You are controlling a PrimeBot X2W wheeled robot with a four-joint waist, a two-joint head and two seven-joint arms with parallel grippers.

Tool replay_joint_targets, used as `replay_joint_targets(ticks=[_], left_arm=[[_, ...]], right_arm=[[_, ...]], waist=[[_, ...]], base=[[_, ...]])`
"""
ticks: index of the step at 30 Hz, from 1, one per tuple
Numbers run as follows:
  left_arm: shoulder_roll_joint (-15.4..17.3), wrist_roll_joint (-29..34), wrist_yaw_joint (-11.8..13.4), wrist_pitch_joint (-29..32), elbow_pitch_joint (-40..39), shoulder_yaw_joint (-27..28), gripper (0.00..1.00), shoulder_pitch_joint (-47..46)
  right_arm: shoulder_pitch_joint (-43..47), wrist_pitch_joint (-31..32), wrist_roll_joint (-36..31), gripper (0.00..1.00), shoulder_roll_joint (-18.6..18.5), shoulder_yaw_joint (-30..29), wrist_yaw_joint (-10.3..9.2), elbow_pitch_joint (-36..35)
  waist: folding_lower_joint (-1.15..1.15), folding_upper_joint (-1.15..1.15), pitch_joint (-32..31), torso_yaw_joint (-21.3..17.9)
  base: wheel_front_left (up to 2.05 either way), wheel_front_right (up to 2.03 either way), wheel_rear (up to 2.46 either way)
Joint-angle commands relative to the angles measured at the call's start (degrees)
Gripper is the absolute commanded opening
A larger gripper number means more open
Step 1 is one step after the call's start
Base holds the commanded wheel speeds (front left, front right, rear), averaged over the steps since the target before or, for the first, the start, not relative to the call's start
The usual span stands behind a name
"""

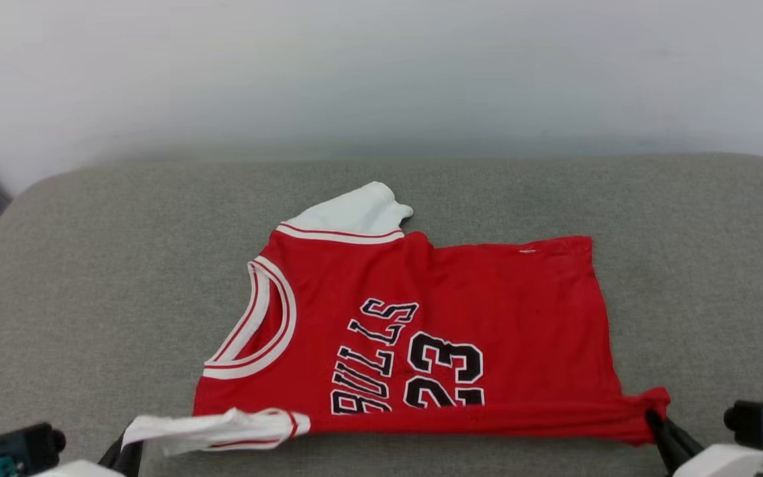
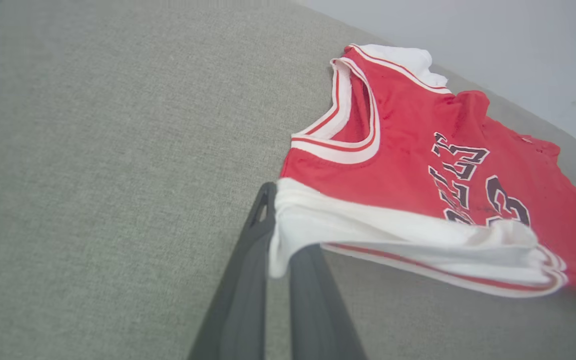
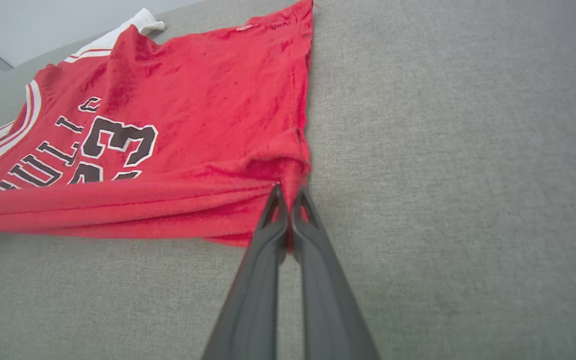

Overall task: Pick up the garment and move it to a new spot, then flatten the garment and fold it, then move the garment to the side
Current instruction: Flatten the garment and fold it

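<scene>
On a grey fabric cushion (image 1: 77,298), a red jersey garment (image 1: 507,305) is being gripped.
Sleeve clamped by left gripper (image 2: 278,225), hem by right gripper (image 3: 288,195).

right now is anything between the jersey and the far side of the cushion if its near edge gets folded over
Nothing visible does. The left gripper is shut on the white sleeve of the garment, the right gripper on its red hem corner, and the grey cushion past the garment shows bare fabric.
</scene>
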Motion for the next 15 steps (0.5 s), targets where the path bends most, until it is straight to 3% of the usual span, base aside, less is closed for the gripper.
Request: replay_joint_targets(ticks=[1, 7, 15], left_arm=[[0.4, 0.3, 0.0, 0.1, 0.3, 0.1, 0.0, -1.7], [-1.8, 2.0, -3.0, 3.1, 5.8, -3.7, 0.0, -13.1], [-5.7, 2.2, -8.3, 5.8, 19.6, -7.8, 0.0, -24.6]], right_arm=[[-1.6, 0.2, -0.5, 0.0, 0.0, -0.4, -0.14, -0.3], [-8.5, 3.3, -3.1, 0.0, 0.2, 1.1, -0.13, 1.8], [-16.3, 2.7, -3.8, 0.0, -0.9, 4.6, -0.11, 8.8]], waist=[[0.01, 0.0, 1.0, -0.3], [0.01, 0.0, 6.3, -0.8], [0.01, 0.0, 12.2, -1.5]], base=[[0.0, 0.0, 0.0], [0.0, 0.0, 0.0], [0.0, 0.0, 0.0]])
